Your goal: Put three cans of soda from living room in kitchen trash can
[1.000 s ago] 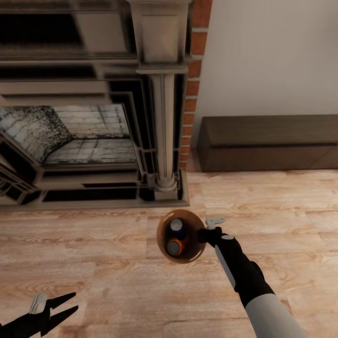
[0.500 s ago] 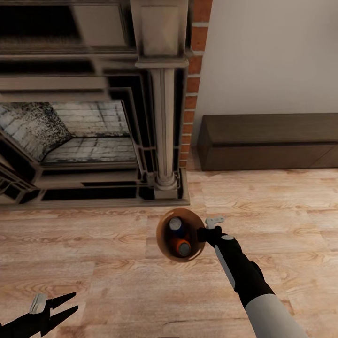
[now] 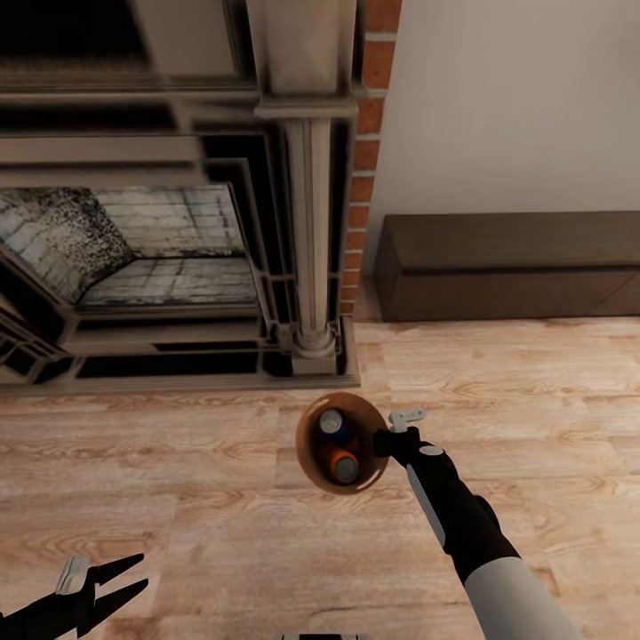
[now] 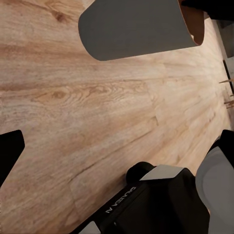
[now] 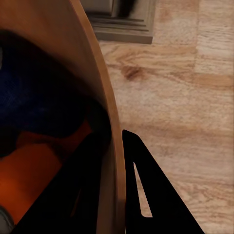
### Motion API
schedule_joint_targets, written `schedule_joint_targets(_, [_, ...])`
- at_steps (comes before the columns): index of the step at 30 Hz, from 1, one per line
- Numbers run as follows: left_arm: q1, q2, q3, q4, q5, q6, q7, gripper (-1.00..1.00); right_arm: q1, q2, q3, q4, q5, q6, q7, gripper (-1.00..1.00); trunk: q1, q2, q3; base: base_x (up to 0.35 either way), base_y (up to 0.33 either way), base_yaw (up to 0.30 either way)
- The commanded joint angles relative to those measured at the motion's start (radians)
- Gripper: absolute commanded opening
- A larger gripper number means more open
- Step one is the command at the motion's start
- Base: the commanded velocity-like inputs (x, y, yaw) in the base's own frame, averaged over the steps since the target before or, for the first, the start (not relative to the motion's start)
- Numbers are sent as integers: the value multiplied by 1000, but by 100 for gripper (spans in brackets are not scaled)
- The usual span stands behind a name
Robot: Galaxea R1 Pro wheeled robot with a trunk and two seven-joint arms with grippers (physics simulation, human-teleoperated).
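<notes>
- one left gripper point(image 3: 124, 578) at the head view's lower left, its two dark fingers spread apart and holding nothing, above the wood floor point(image 3: 178, 498)
- one fireplace point(image 3: 169, 258) well beyond the left gripper, with one pale column point(image 3: 313, 249) and a strip of red brick point(image 3: 366, 151) beside it
- one tash can point(image 3: 342, 443) just left of the right gripper, carried clear of the floor; two cans of soda counted inside it: one dark blue can point(image 3: 332, 423) on the far side, one orange can point(image 3: 342, 467) on the near side, close together; a third cannot be made out
- one right gripper point(image 3: 384, 442) clamped on the tash can's rim; in the right wrist view one finger point(image 5: 146, 195) lies outside the wall point(image 5: 105, 112) and the other inside
- one dark low cabinet point(image 3: 507, 267) beyond the right gripper, against the wall
</notes>
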Motion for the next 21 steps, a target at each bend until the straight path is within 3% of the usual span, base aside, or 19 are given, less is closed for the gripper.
schedule_joint_targets(1, [0,0,0,0,0,0,0,100,0,0,0,-1,-9,0,4,-100,4,-7,-3,0,0,0])
schedule_joint_targets(15, [0,0,-1,0,0,0,0,100,0,0,1,-1,-9,-1,5,-100,58,-105,-47,0,0,0])
schedule_joint_targets(21, [0,0,-1,0,0,0,0,100,1,0,1,-1,-9,-2,5,-100,58,-105,-47,0,0,0])
